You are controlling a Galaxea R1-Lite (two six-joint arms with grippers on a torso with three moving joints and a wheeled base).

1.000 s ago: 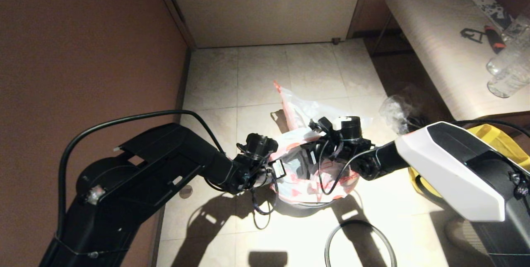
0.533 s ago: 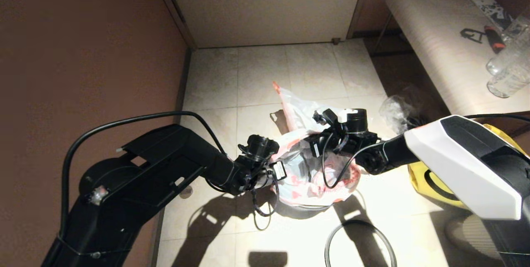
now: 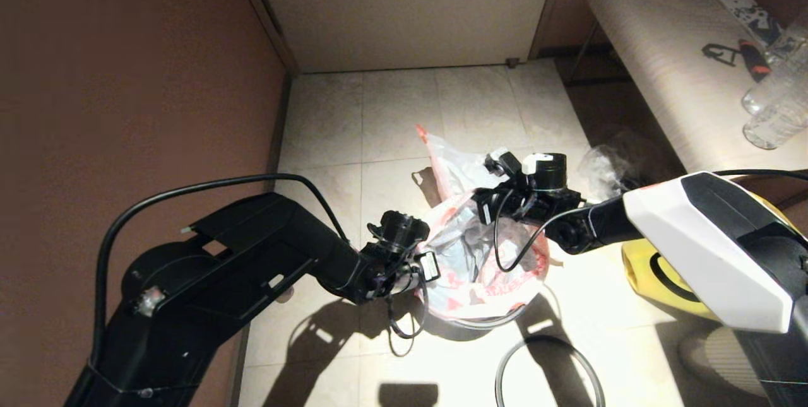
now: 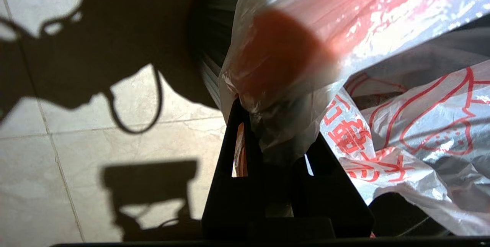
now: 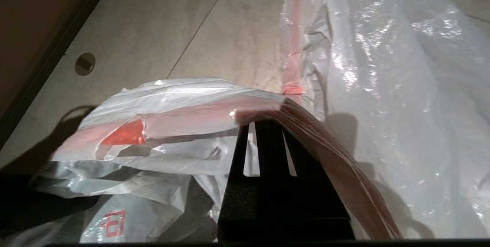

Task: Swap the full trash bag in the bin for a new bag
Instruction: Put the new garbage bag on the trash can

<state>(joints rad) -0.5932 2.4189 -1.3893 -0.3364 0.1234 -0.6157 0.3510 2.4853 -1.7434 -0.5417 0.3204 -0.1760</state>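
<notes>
Bin (image 3: 470, 320) sat on the floor, mostly hidden under the new bag (image 3: 480, 271). Left gripper (image 4: 273, 139) was clamped on the bag's near-left edge, right gripper (image 5: 268, 124) pinched its far edge. Full trash bag (image 3: 456, 164) lay just behind, partly blocked.

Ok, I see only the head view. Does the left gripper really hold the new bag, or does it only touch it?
Observer: It holds it. The left wrist view shows the left gripper shut on a bunched edge of the new bag, beside the black wall of the bin.
Operator: And the right one?
Observer: The right gripper is shut on the bag's red-banded rim.
Operator: Is the full trash bag caught too?
Observer: No. In the right wrist view the full trash bag stands on the floor beyond that gripper, not between its jaws.
</notes>
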